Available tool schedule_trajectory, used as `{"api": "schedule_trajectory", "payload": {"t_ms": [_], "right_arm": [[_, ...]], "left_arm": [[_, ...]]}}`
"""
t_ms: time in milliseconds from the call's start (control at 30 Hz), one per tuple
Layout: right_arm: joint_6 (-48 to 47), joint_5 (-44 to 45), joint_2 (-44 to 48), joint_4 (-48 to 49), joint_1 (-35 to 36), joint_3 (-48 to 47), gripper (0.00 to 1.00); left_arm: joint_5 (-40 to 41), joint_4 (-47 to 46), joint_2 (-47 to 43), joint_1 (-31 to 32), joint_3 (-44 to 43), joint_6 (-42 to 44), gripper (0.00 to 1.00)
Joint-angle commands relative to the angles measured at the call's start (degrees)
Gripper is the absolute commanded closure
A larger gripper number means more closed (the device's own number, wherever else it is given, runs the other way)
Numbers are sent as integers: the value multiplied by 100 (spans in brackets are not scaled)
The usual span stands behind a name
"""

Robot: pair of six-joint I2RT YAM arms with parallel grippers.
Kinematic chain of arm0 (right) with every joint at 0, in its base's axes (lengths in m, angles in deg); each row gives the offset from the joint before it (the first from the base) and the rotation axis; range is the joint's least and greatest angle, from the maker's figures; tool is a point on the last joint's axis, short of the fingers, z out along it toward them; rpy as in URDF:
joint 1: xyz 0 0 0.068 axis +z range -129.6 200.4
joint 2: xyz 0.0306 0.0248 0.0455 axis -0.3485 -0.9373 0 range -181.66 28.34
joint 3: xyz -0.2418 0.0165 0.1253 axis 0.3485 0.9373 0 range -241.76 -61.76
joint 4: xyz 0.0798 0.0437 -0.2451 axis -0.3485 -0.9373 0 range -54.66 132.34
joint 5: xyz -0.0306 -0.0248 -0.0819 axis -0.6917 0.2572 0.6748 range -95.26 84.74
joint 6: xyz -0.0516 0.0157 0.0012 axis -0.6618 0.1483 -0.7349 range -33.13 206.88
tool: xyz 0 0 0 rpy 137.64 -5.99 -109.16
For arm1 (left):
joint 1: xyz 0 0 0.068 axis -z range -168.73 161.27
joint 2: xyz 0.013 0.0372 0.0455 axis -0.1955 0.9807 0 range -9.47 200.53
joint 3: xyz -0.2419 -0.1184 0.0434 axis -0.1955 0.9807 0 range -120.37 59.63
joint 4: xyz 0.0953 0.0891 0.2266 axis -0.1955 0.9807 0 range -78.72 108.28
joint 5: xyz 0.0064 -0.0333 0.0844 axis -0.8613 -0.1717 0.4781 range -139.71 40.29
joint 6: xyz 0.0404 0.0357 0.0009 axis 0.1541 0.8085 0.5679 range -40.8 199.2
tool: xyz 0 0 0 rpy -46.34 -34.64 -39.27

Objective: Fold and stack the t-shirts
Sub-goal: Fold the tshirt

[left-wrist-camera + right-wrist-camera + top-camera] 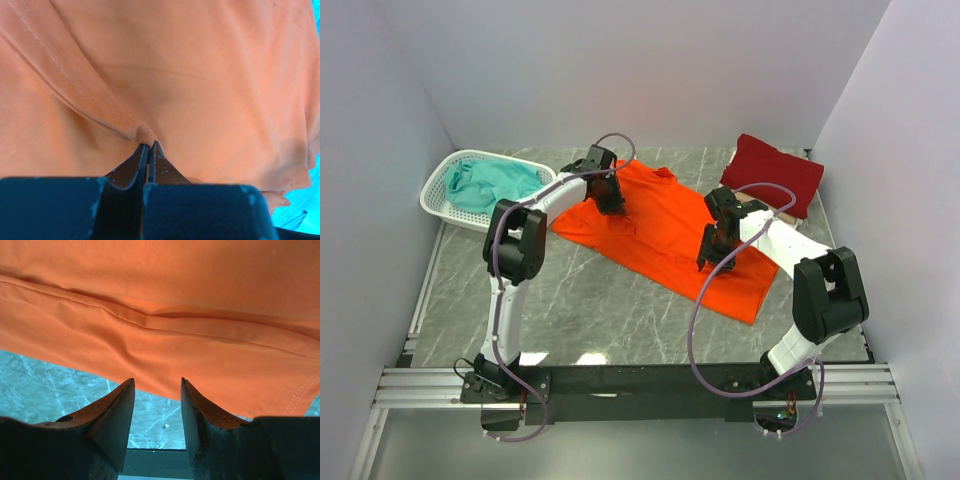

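Observation:
A bright orange t-shirt (660,240) lies spread on the marble table, filling the left wrist view (190,65). My left gripper (610,200) is at the shirt's far left part, shut on a small pinched fold of the orange cloth (148,145). My right gripper (708,258) hovers open over the shirt's right side. In the right wrist view the jaws (157,384) stand apart at the hem of the orange shirt (160,300), with bare table between them. A folded dark red t-shirt (778,172) lies at the back right. A crumpled teal t-shirt (495,183) sits in the basket.
A white plastic lattice basket (438,205) stands at the back left, next to the left wall. Grey marble tabletop (610,310) stretches between the orange shirt and the arm bases. White walls close in the left, back and right sides.

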Motion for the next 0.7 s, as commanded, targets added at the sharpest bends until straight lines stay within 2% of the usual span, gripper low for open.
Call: {"api": "schedule_trajectory", "payload": {"t_ms": [0, 100, 133, 200, 233, 333, 500, 667], "right_arm": [[24, 86, 266, 104, -2, 68, 51], [33, 103, 292, 95, -2, 68, 51], [33, 103, 310, 86, -2, 68, 51], [24, 121, 345, 77, -2, 59, 51], [24, 121, 354, 69, 7, 51, 51], [33, 121, 407, 51, -1, 16, 50], [15, 103, 477, 68, 7, -46, 50], [6, -19, 346, 218, 34, -20, 50]], "left_arm": [[-224, -226, 90, 20, -238, -244, 98], [-364, -340, 187, 29, -334, -323, 86], [-426, -428, 205, 38, -326, -341, 75], [-611, -638, 135, 46, -282, -376, 66], [-663, -770, 91, 64, -186, -377, 55], [-1084, -1481, -199, 73, 86, -429, 36], [-1498, -2124, -682, 73, 393, -263, 25], [-1086, -2002, -1192, -76, 930, 53, 15]]}}
